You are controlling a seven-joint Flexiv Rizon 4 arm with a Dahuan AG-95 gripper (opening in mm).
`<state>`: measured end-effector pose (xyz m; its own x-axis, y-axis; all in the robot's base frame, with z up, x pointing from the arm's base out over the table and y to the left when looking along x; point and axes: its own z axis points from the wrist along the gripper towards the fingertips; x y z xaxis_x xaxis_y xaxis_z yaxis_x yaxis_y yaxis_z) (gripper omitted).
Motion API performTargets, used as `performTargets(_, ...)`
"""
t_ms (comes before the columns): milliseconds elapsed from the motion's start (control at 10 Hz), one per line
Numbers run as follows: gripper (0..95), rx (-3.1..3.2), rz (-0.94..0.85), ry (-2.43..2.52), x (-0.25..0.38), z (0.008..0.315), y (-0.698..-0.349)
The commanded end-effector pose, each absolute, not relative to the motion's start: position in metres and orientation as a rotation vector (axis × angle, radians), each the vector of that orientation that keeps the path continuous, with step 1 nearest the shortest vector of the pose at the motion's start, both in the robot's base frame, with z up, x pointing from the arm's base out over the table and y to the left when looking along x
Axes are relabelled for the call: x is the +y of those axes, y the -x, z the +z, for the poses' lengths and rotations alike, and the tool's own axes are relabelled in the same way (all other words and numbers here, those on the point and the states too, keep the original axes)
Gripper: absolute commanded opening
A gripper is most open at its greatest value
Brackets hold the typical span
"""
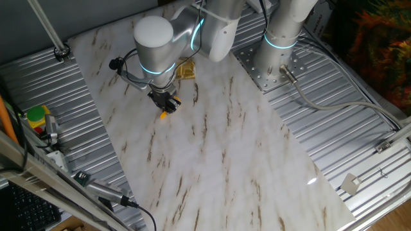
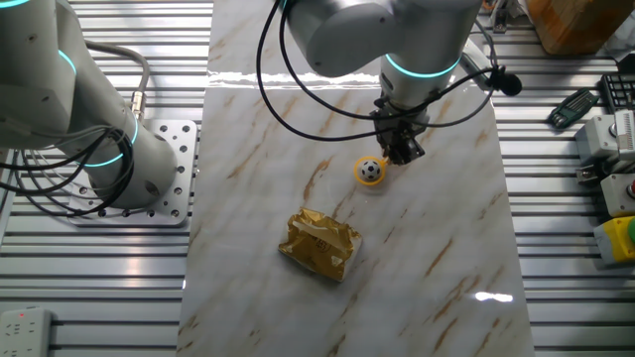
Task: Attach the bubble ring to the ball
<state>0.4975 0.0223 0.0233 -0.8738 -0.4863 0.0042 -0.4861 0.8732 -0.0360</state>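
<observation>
Just right of centre in the frame, the gripper is pinching the ring's handle, seating the hoop around the ball.

White-and-black ball inside orange-yellow bubble ring, flat on the marble table.

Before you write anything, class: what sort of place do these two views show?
Probably a robotics lab: a robot arm bolted beside a marble-patterned board on a ribbed metal bench, with cables and tools at the edges.
</observation>
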Motion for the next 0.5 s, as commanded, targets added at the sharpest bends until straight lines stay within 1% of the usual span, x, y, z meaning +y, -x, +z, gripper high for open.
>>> performTargets(100, 0.0, 3.034, -0.057, 0.785, 0.0222, 0.0226, -0.4981)
performTargets(500, 0.0, 3.033, -0.048, 0.768, 0.0223, 0.0221, -0.4981)
